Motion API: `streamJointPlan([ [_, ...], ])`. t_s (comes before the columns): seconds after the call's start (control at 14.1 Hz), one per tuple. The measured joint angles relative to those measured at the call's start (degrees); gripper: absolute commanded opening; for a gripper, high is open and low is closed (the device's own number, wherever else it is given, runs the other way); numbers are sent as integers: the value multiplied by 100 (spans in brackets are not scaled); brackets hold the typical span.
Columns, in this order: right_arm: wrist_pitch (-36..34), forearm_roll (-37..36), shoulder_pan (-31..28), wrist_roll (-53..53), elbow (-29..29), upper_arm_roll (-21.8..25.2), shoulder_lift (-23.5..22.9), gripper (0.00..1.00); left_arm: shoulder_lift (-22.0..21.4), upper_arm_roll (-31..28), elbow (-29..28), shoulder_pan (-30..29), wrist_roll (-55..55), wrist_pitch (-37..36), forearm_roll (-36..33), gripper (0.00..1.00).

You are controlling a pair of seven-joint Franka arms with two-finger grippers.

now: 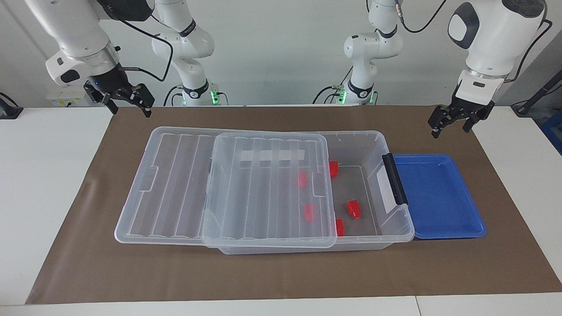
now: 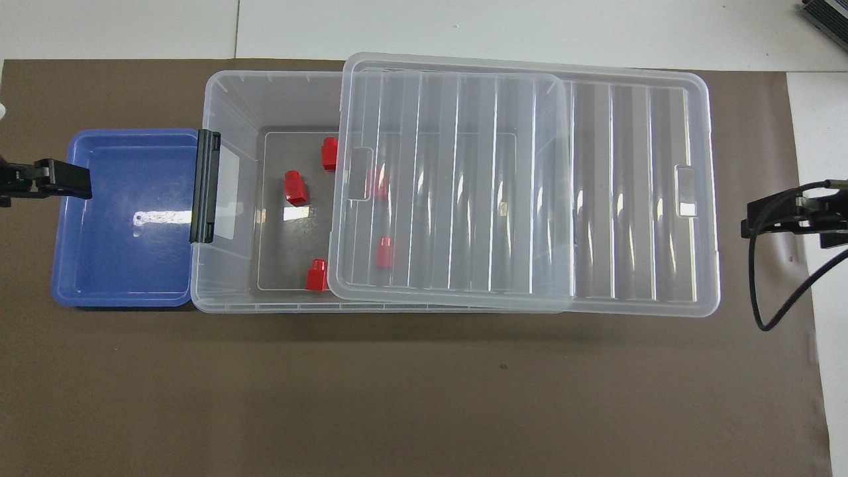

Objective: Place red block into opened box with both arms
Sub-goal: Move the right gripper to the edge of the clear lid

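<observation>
Box [image 1: 373,139] at mid-frame in the facing view, lengthwise across a brown mat [image 1: 281,272] on the white surface [image 1: 44,175], black handle [image 1: 394,177] on its end at centre right. Top only partly open: large ribbed clear lid [image 1: 167,184] slid off toward frame left and overhanging that end of the box, but still reaching back over the box's middle. Five red blocks [image 1: 353,209] already inside, on the box floor: one fully in the uncovered part near the handle, two at the lid's edge and partly under it, two more seen through the clear plastic. Blue tray [image 1: 434,197] just beside the handle end, at lower right of centre in the facing view, touching or nearly touching the box; nothing in it. Left gripper [image 1: 456,120] at upper right of the facing view, up in the air by the tray's outer end, at the left edge of the overhead view; fingers [image 1: 434,128] spread wide, holding nothing. Right gripper [image 1: 129,103] at upper left of the facing view, also raised, about over the mat's edge and well apart from the lid, at the right edge of the overhead view; fingers [image 1: 147,109] likewise spread wide and empty. No block in either gripper; no contact with box, lid or tray.
</observation>
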State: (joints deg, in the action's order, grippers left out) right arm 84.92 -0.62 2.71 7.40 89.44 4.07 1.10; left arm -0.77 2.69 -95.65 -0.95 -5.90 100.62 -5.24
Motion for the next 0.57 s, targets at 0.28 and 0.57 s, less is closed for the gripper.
streamJointPlan([
  [0.28,190,0,0,0,9,0,0,80,0,0,0,0,0,-4,0,100],
  [0.57,426,-2,-8,-12,63,0,-1,0,0,0,0,0,0,-7,0,100],
])
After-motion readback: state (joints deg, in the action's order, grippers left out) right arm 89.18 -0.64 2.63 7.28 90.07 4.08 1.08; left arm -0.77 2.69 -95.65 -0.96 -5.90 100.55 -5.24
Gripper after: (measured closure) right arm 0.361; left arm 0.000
